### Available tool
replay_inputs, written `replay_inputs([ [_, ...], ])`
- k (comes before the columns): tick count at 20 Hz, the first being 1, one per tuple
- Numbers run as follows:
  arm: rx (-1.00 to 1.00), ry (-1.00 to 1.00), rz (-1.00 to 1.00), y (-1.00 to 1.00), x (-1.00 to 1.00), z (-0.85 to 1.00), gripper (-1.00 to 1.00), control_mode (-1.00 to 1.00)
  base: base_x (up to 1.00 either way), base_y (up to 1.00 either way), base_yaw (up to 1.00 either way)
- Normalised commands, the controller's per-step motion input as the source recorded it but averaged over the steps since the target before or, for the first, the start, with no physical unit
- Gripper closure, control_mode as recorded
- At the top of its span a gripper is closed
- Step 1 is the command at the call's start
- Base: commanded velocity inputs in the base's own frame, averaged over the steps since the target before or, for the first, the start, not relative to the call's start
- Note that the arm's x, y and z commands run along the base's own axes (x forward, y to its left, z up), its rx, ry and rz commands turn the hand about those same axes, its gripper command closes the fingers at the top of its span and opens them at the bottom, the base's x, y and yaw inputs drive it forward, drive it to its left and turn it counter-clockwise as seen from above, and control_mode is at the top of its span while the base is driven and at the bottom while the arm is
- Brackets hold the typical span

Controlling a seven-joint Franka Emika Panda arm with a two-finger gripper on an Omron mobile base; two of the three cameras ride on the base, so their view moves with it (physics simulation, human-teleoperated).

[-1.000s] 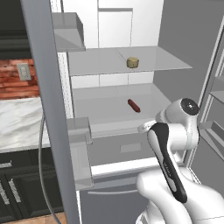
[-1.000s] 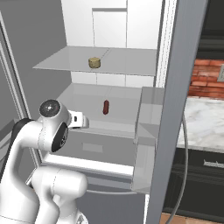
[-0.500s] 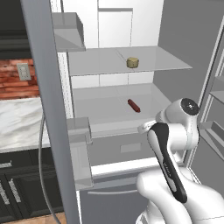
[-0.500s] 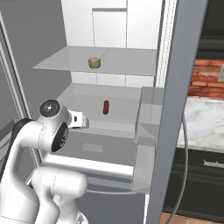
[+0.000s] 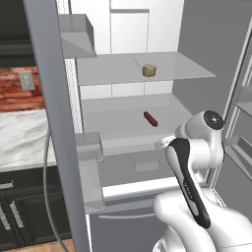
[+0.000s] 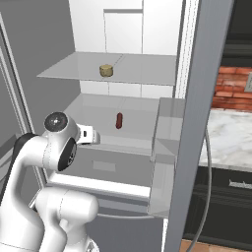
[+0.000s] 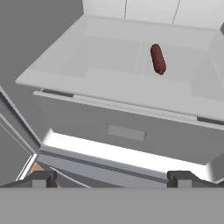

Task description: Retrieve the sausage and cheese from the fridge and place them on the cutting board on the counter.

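Progress: nothing fetched yet | fridge (image 5: 197,44) open | sausage (image 7: 158,58) mid lower shelf | cheese (image 5: 149,70) mid upper shelf | my gripper (image 7: 112,178) spread wide, empty, before the drawer front | both transfers left

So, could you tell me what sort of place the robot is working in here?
A simulated home kitchen, most likely. An open fridge with grey shelves holds a sausage and a puck of cheese, and beside it a marble counter sits over black cabinets, backed by a red brick wall.
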Motion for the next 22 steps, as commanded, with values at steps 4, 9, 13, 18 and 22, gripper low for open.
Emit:
replay_inputs([
  [4, 0.0, -0.01, 0.0, 0.0, 0.26, -0.03, -1.0, -1.0, 0.0, 0.0, 0.0],
  [9, 0.02, 0.03, 0.0, -0.17, 0.92, 0.01, -1.0, -1.0, 0.0, 0.0, 0.0],
  [13, 0.02, 0.06, 0.0, -0.31, 0.83, 0.13, -1.0, -1.0, 0.0, 0.0, 0.0],
  [18, 0.0, 0.14, -0.07, -0.18, 0.56, 0.22, -1.0, -1.0, 0.0, 0.0, 0.0],
  [22, 0.0, 0.2, -0.11, -0.01, 0.46, 0.04, -1.0, -1.0, 0.0, 0.0, 0.0],
])
